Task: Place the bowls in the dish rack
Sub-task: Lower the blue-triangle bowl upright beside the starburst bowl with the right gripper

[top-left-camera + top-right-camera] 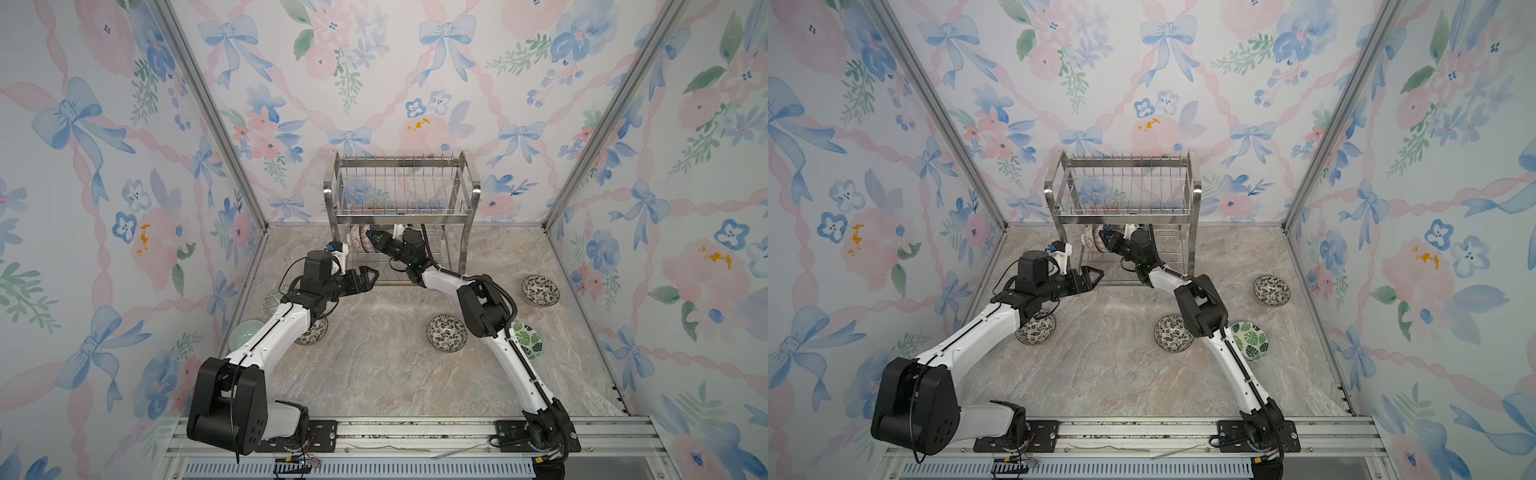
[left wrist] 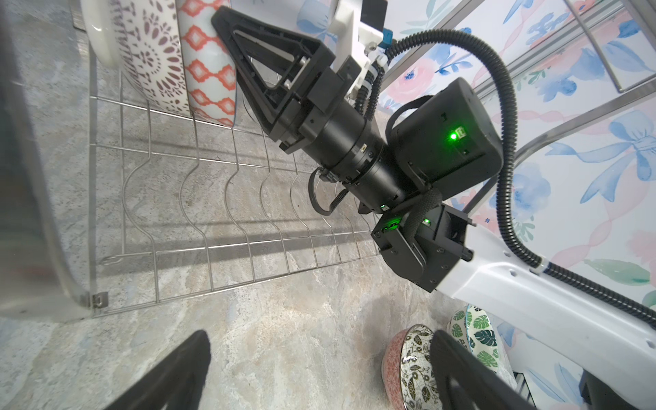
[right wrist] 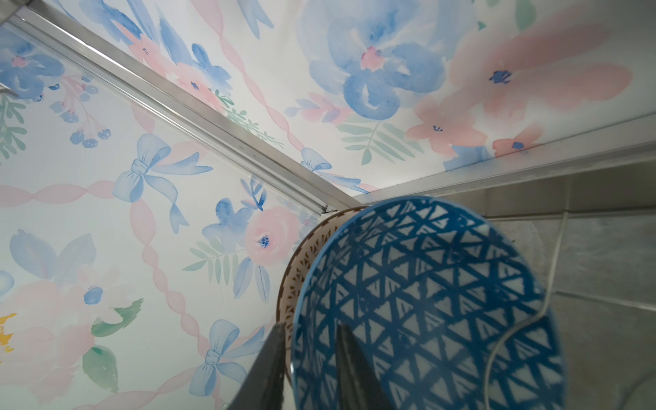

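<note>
Straddling the blue triangle-patterned bowl (image 3: 426,301), seemingly to steady it on edge against the cream bowl (image 2: 149,60) at the left end of the lower tier of the dish rack (image 1: 399,214), the right jaws are clenched or slack, I cannot tell; the left jaws hover released, just nearer.

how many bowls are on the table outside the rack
6: pale green bowl and patterned bowl by the left wall; leafy bowls, one under the left arm, one mid-table, one far right; green leaf bowl beside the right arm. More may hide behind arms.
</note>
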`<state>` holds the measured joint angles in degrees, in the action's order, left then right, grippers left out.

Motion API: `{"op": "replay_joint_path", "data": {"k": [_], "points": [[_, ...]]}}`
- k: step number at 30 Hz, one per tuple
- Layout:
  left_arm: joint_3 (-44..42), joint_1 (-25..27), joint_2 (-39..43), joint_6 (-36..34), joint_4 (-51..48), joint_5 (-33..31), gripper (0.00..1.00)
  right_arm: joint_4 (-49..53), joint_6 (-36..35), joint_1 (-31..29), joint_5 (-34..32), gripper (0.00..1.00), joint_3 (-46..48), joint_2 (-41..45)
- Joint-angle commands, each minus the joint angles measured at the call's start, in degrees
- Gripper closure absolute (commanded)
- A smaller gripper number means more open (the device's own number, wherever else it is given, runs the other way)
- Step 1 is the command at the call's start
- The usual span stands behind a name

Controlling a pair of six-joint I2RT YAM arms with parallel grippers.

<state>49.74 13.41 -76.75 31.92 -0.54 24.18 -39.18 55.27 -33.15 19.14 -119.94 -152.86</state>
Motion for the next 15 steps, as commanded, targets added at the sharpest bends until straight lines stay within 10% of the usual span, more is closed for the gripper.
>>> {"op": "replay_joint_path", "data": {"k": [1, 15], "points": [[0.9, -0.6, 1.4, -1.0, -0.6, -0.7, 0.02, -0.1, -1.1, 0.6, 0.5, 0.72, 1.2, 3.4], [0.6, -1.0, 2.3, -1.2, -0.6, -1.1, 0.02, -4.1, -2.7, 0.7, -1.0, 0.72, 11.5, 9.7]]}}
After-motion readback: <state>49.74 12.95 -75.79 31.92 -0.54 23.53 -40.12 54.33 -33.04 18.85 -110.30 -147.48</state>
